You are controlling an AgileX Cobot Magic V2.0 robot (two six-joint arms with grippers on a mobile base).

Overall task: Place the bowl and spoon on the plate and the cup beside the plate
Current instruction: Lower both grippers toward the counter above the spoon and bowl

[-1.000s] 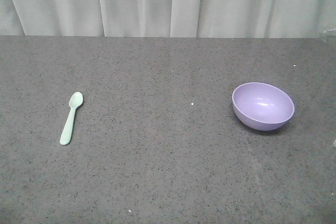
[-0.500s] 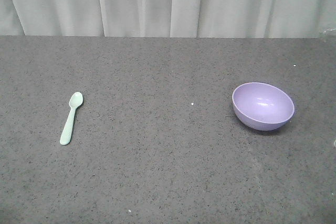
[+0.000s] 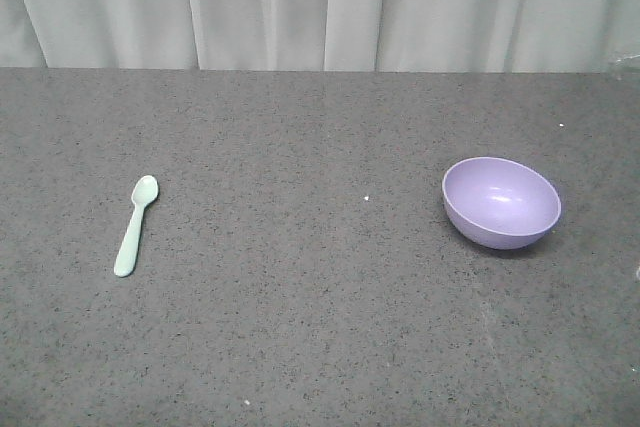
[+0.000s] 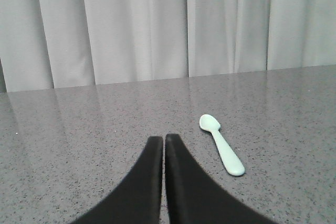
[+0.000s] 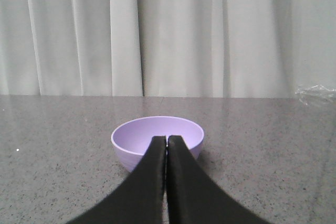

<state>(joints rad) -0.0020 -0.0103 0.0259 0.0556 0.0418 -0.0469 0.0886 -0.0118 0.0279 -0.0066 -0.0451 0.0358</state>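
Two clenched, empty hands: left hand (image 4: 164, 139) faces spoon (image 4: 222, 150), right hand (image 5: 166, 139) faces bowl (image 5: 152, 129). Task looks unstarted; next, open and reach.

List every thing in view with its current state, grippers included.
Glossy lavender plastic bowl: open side up, empty, on the grey table.
Pale mint-green plastic spoon: lying flat on the table, ungrasped.
Left gripper: shut, holding nothing.
Right gripper: shut, holding nothing.
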